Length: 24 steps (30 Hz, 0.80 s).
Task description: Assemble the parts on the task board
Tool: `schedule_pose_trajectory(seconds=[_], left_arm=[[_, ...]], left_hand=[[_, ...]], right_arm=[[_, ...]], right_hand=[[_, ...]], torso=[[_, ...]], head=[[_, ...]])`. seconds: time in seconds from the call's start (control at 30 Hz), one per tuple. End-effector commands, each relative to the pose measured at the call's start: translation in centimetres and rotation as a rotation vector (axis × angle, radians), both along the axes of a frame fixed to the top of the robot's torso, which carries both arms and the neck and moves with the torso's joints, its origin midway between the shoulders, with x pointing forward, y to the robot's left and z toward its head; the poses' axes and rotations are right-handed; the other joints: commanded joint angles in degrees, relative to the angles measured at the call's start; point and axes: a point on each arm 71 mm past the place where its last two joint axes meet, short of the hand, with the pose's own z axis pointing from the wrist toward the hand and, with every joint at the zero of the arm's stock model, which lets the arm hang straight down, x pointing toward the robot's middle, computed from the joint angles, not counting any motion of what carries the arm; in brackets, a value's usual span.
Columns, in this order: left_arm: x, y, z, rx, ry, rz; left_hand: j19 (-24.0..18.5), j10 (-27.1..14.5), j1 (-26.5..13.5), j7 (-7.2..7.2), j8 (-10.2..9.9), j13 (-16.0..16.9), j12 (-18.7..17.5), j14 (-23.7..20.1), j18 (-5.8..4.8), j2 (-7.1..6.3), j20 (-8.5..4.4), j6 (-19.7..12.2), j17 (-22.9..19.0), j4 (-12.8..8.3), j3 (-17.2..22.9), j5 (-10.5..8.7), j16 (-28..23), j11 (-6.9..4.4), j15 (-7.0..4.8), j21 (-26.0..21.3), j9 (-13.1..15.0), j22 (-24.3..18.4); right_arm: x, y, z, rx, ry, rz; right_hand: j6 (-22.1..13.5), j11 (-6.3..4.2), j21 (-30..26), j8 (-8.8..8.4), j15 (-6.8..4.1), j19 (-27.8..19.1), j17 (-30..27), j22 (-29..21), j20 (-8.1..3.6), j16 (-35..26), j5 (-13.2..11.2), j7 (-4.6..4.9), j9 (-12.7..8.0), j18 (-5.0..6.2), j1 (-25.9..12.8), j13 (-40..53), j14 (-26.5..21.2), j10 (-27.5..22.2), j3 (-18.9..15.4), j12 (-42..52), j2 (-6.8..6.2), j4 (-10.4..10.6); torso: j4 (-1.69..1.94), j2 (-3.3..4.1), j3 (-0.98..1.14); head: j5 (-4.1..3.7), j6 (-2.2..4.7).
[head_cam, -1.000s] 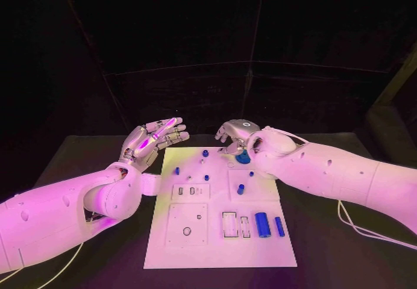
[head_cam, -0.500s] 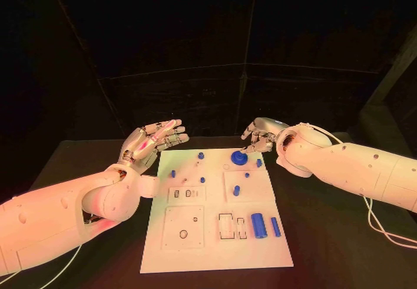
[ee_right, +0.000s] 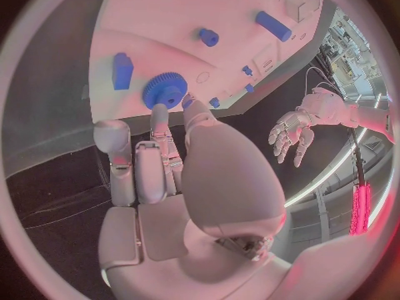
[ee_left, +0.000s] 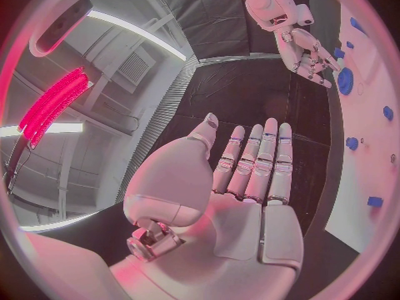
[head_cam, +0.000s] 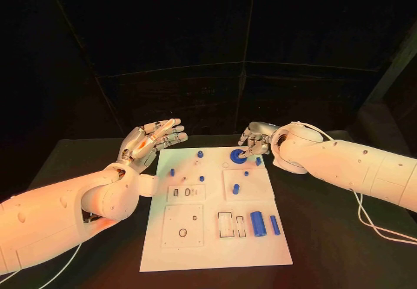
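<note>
The white task board (head_cam: 213, 241) lies in the middle of the table. A blue gear (head_cam: 237, 156) sits near its far edge, with a small blue block (head_cam: 258, 161) to its right. My right hand (head_cam: 257, 141) hovers just right of the gear, fingers pointing down and apart, holding nothing. In the right wrist view its fingertips (ee_right: 159, 117) end close beside the gear (ee_right: 165, 90); whether they touch is unclear. My left hand (head_cam: 152, 141) is raised at the board's far left corner, flat and open, fingers straight in the left wrist view (ee_left: 250, 180).
Several small blue pegs (head_cam: 202, 179) stand on the board's far half. A short blue peg (head_cam: 235, 189) is at mid-board. A thick blue cylinder (head_cam: 258, 223) and a thin blue bar (head_cam: 275, 224) lie near the front right, beside empty slots (head_cam: 228, 224).
My right hand lifted off the gear and drew back to the right, then eased a little closer again. The gear now stands mostly uncovered. My left hand has stayed put.
</note>
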Motion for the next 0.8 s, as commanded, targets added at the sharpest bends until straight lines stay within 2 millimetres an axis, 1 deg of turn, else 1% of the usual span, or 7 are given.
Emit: schedule_pose_trajectory(seconds=[0.03,0.13,0.27,0.4,0.57,0.8], left_arm=[[-0.03,-0.20,0.14,-0.007,-0.008,-0.018],[-0.02,-0.23,0.13,-0.007,-0.007,-0.020],[-0.02,-0.25,0.11,-0.007,-0.006,-0.021],[-0.01,-0.24,0.10,-0.007,-0.006,-0.021],[-0.01,-0.25,0.09,-0.007,-0.006,-0.022],[0.03,-0.21,0.06,-0.007,-0.005,-0.021]], left_hand=[[0.6,0.1,0.1,3.98,-0.2,-0.1,-0.3,0.3,0.93,0.25,-0.03,0.1,-0.1,-0.4,0.0,0.18,-0.4,0.16,0.13,0.2,0.0,-0.1],[0.6,0.1,0.1,3.98,-0.2,-0.1,-0.3,0.3,0.93,0.25,-0.03,0.1,-0.1,-0.4,0.0,0.18,-0.4,0.16,0.13,0.2,0.0,-0.1],[0.6,0.1,0.2,3.96,-0.3,0.0,-0.3,0.3,0.93,0.30,-0.03,0.1,-0.1,-0.5,0.1,0.18,-0.4,0.15,0.13,0.2,0.0,-0.1],[0.6,0.1,0.2,3.96,-0.3,0.0,-0.3,0.3,0.93,0.30,-0.03,0.1,-0.1,-0.5,0.1,0.18,-0.4,0.15,0.13,0.2,0.0,-0.1],[0.6,0.1,0.2,3.96,-0.3,0.0,-0.3,0.3,0.93,0.30,-0.03,0.1,-0.1,-0.5,0.1,0.18,-0.4,0.15,0.13,0.2,0.0,-0.1],[0.6,0.1,0.2,3.96,-0.3,0.0,-0.3,0.3,0.93,0.30,-0.03,0.1,-0.1,-0.5,0.1,0.18,-0.4,0.15,0.13,0.2,0.0,-0.1]], right_arm=[[0.10,0.24,-0.31,-0.031,0.042,0.017],[0.18,0.45,-0.44,-0.040,0.049,0.023],[0.19,0.68,-0.58,-0.054,0.053,0.030],[0.30,0.81,-0.74,-0.061,0.052,0.029],[0.47,0.87,-0.84,-0.062,0.046,0.022],[0.61,0.97,-0.93,-0.065,0.047,0.018]], right_hand=[[-0.4,0.05,0.4,0.40,0.50,0.3,0.5,0.2,0.03,0.4,0.4,0.01,0.0,-0.75,0.8,0.7,2.6,-0.6,0.2,0.5,0.11,0.0],[-0.1,0.03,0.7,0.70,0.50,0.4,1.2,0.7,0.03,0.8,0.5,0.00,0.1,-0.82,1.3,1.6,2.6,-0.9,0.3,1.3,0.35,-0.1],[0.2,0.02,0.9,0.99,0.50,0.5,1.6,1.0,0.03,1.0,0.8,-0.02,0.1,-0.87,1.5,2.4,2.7,-1.2,0.4,2.0,0.61,-0.1],[0.2,0.03,1.1,0.97,0.50,0.6,1.8,1.3,0.03,1.1,0.9,0.00,0.1,-0.92,1.5,2.8,2.7,-1.1,0.4,2.4,0.69,-0.1],[0.0,0.05,1.4,0.97,0.52,0.7,2.2,1.7,0.04,1.3,1.0,0.02,0.1,-0.98,1.7,4.0,2.8,-0.9,0.5,3.4,1.00,-0.1],[0.4,-0.02,1.9,1.28,0.49,1.0,2.7,2.5,0.03,1.7,1.3,-0.02,0.1,-1.09,2.4,6.0,2.9,-0.7,1.2,5.2,2.01,-0.4]], torso=[[-0.02,0.01,-0.04],[0.07,0.00,-0.06],[0.12,-0.02,-0.03],[0.01,-0.02,-0.07],[-0.06,0.02,-0.02],[0.02,0.01,-0.03]], head=[[-0.01,0.02],[-0.02,-0.18],[0.02,-0.21],[0.11,-0.15],[0.21,-0.23],[0.15,-0.39]])
